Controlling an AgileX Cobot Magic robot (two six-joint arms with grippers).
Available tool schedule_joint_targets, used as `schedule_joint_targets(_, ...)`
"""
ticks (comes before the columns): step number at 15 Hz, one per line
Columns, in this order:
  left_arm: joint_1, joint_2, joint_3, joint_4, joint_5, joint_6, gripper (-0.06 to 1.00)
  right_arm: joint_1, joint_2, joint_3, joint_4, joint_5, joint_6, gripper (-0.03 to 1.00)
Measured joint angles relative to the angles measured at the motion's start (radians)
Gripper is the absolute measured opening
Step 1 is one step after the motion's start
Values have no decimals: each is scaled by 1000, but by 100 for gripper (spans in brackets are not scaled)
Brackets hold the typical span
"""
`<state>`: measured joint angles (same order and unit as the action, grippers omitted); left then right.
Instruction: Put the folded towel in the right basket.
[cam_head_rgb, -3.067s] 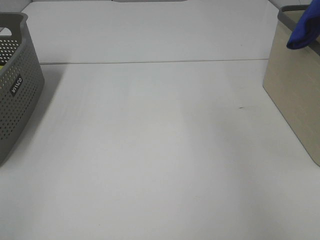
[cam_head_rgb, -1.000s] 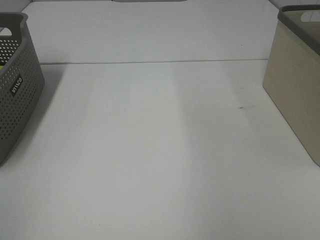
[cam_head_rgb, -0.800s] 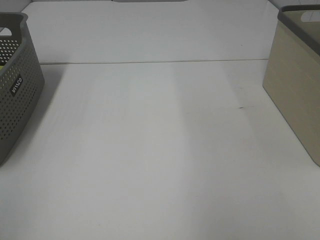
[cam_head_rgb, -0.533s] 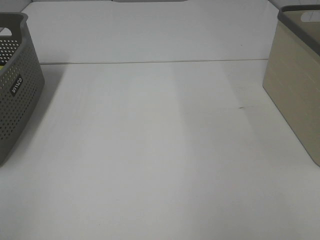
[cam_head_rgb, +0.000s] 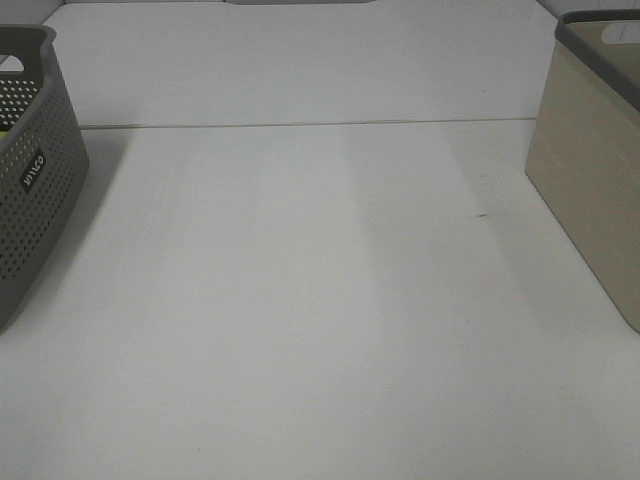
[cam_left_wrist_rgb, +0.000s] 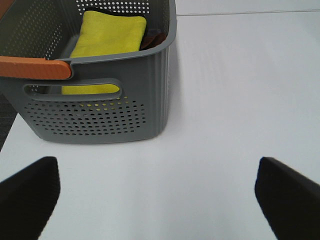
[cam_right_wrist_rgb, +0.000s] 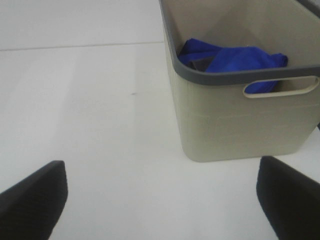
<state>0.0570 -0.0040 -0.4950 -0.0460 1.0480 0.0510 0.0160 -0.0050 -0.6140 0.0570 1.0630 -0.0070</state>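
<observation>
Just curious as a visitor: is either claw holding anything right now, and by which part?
Nothing is held. Both claws are open and empty; the blue towel lies inside the beige basket.

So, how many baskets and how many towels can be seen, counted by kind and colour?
Grey perforated basket: 1
Beige basket: 1
Yellow folded towel: 1
Blue towel: 1
Total: 4
A dark item behind the yellow towel is too hidden to count.
</observation>
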Motion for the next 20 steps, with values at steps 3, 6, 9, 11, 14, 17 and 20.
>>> schedule_joint_targets(3, 0, 0, 0, -1, 0, 0, 99, 0, 1, 108, 0, 7, -4, 97)
schedule_joint_targets(6, 0, 0, 0, -1, 0, 0, 99, 0, 1, 110, 0, 0, -4, 97)
schedule_joint_targets(9, 0, 0, 0, -1, 0, 0, 99, 0, 1, 110, 1, 0, -4, 97)
schedule_joint_targets(11, 0, 0, 0, -1, 0, 0, 99, -4, 1, 110, 3, 0, -4, 97)
schedule_joint_targets(14, 0, 0, 0, -1, 0, 0, 99, -65, 1, 110, 13, 0, -4, 97)
schedule_joint_targets(17, 0, 0, 0, -1, 0, 0, 99, -77, 1, 110, 14, -2, -4, 97)
schedule_joint_targets(20, 0, 0, 0, -1, 0, 0, 99, -77, 1, 110, 15, -2, -4, 97)
